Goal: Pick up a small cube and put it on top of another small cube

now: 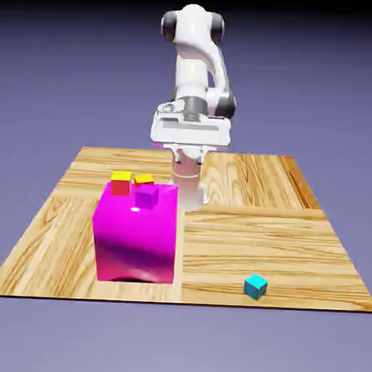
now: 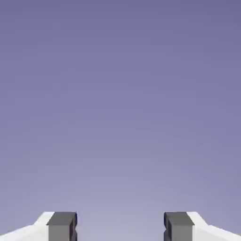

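- Exterior view: from my remote station I see the white arm (image 1: 196, 60) upright at the far side of the wood-grained table (image 1: 278, 246), its wide white hand section level and its fingers directed downward.
- Gripper (image 1: 189, 156): released; in the hand view I see its two grey fingertips (image 2: 62, 227) standing well apart at the bottom edge, with only blue-violet backdrop (image 2: 120, 108) between and above them.
- Small cyan cube (image 1: 255, 286): on the table near its front edge, toward the exterior view's right, well apart from the gripper and tilted to neither side; one vertical corner is turned roughly toward my camera.
- Large magenta block (image 1: 136, 244): standing on the table toward the exterior view's left, its front face shading to a darker band low down.
- Small purple cube (image 1: 147, 196): at the upper end of the magenta block, toward the exterior view's right of the red cube.
- Small red cube (image 1: 120, 184): also at the block's upper end, its top face showing yellow.
- Yellow-orange cube (image 1: 144, 179): partly hidden behind the purple cube; I cannot tell what supports it.
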`<state>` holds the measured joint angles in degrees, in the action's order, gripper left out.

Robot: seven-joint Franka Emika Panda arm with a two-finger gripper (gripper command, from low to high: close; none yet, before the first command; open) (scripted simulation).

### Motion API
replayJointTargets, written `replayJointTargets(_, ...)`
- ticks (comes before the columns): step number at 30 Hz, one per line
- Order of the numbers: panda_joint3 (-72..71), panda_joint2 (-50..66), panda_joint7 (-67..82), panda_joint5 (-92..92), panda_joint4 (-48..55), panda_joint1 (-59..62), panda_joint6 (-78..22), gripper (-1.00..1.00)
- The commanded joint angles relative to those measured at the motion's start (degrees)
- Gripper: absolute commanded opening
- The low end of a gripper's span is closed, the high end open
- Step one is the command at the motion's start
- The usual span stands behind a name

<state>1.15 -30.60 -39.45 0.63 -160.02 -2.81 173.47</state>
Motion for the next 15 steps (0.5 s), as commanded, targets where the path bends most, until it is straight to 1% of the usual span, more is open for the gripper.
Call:
replayJointTargets(1, 1.0, 1.7, 2.5, 0.5, 0.8, -1.8, -0.4, 0.00)
replayJointTargets(15, 14.4, 25.6, 37.4, 7.8, 12.3, -26.5, -6.7, 0.00)
